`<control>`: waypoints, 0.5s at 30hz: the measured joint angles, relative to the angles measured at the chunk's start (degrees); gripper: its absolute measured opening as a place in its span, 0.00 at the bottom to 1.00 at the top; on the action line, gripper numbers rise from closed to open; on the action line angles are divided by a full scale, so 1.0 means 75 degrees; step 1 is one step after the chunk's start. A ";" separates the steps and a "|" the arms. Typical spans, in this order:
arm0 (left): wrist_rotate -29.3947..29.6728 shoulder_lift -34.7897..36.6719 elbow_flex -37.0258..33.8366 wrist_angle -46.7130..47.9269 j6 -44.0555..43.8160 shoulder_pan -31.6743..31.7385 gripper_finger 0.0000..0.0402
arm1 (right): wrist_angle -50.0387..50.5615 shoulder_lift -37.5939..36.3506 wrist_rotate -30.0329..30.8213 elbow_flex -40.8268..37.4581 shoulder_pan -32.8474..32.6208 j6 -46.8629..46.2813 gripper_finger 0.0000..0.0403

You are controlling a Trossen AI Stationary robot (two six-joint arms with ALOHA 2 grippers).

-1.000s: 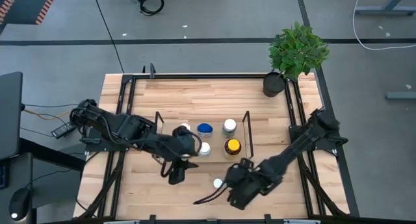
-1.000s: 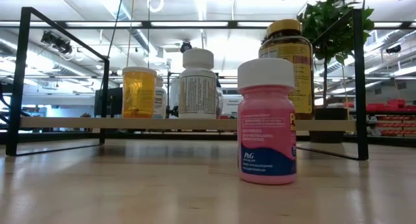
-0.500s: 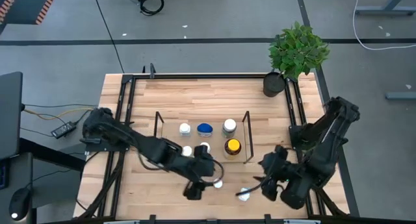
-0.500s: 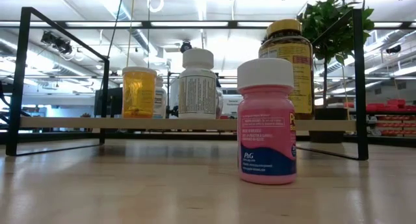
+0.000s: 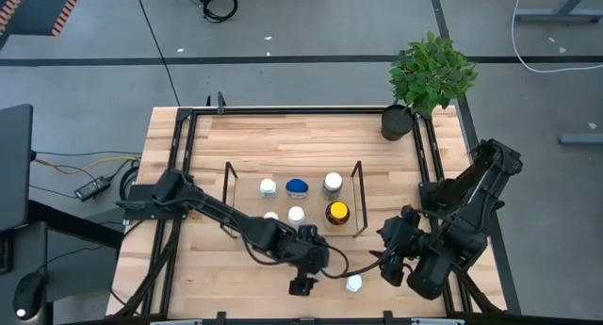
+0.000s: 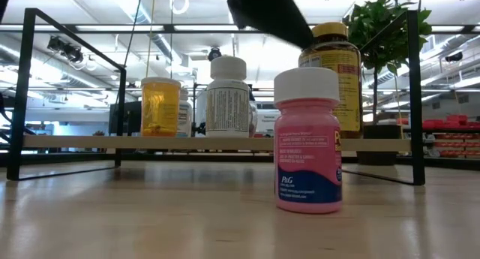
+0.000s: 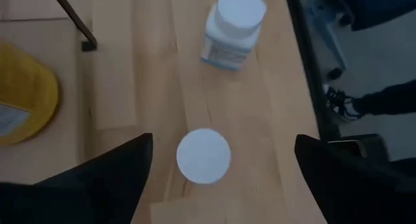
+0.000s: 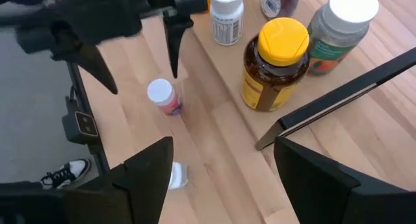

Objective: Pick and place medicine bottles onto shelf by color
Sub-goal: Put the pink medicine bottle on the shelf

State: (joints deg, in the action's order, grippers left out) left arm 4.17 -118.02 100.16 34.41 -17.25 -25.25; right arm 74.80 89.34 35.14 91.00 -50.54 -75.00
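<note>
We can read only "P&G", white on the dark blue band low on the pink bottle (image 6: 307, 143) at the centre right of the low view. The small print above it, and the labels on the white bottle (image 6: 228, 97) and amber bottle (image 6: 335, 71) behind, stay too fine for us.
</note>
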 joint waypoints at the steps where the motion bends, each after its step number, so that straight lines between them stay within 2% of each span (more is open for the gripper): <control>1: 0.0006 -0.0053 0.0000 -0.0008 0.0007 -0.0020 0.95 | 0.0001 0.0002 0.0000 0.0000 0.0000 -0.0001 0.68; 15: 0.0133 -0.0889 0.0003 -0.0071 -0.0056 -0.0053 0.94 | 0.0036 0.0003 0.0344 0.0000 0.0000 -0.0411 0.67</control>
State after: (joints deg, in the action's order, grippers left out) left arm 5.17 -124.69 100.18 33.88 -17.67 -25.65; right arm 75.07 89.36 37.71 91.00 -50.54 -78.08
